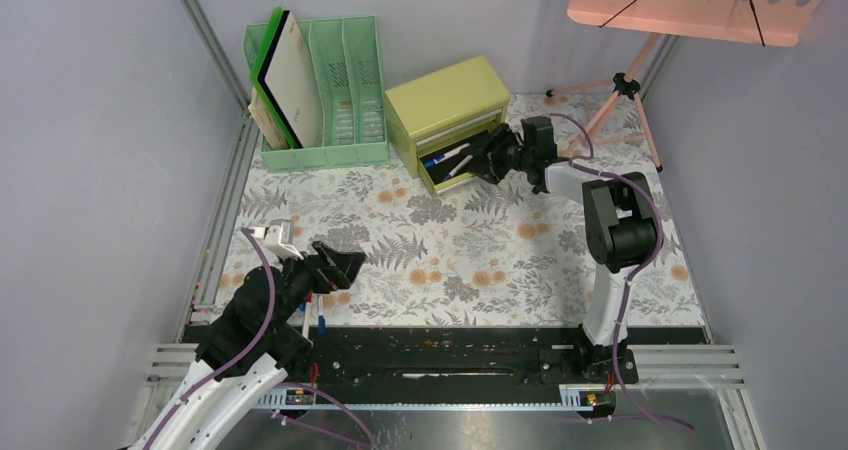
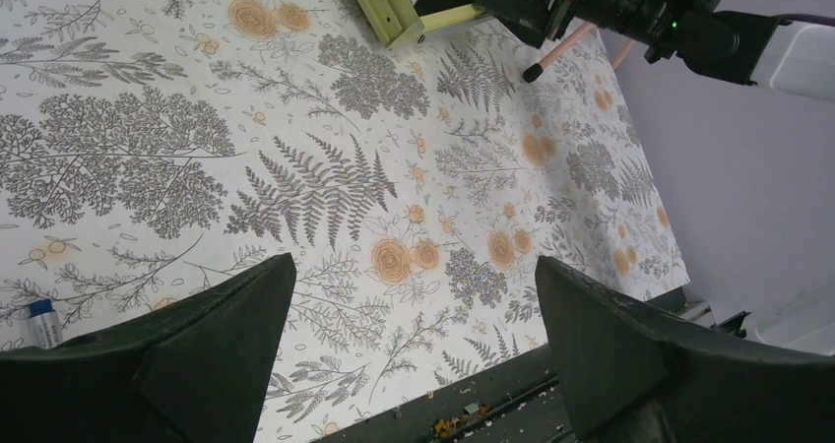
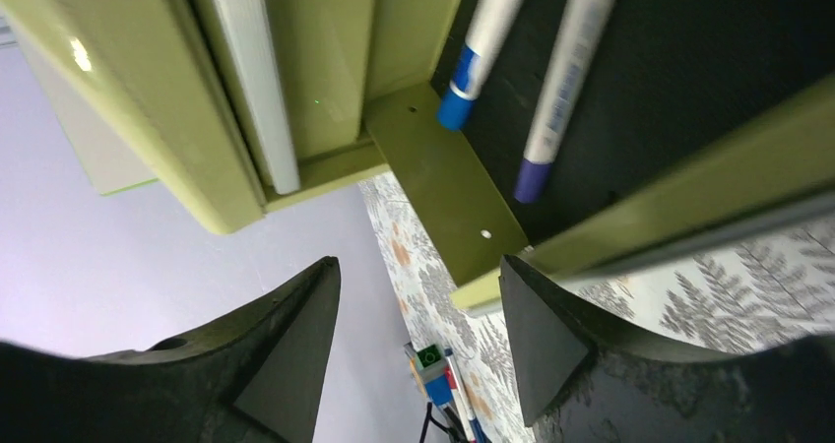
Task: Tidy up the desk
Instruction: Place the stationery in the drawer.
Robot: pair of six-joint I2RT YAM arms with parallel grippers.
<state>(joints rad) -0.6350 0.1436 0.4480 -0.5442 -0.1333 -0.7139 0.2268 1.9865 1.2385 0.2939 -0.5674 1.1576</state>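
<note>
Pale and ferny, lying flat below everything as the desk (image 1: 450,255), reaching back to the wall (image 1: 450,10). Holding the right gripper (image 3: 418,266) apart, gripping nothing, right at the open drawer (image 3: 433,158) of the chest (image 1: 440,95). Showing two markers (image 3: 566,59) lying inside. Holding the left gripper (image 2: 414,266) wide and empty over the desk's near side.

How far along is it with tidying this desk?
Markers already lie in the open drawer. The right gripper hangs open and empty at that drawer; the left gripper is open too. Left: a blue-capped item on the desk, and the drawer to shut.
</note>
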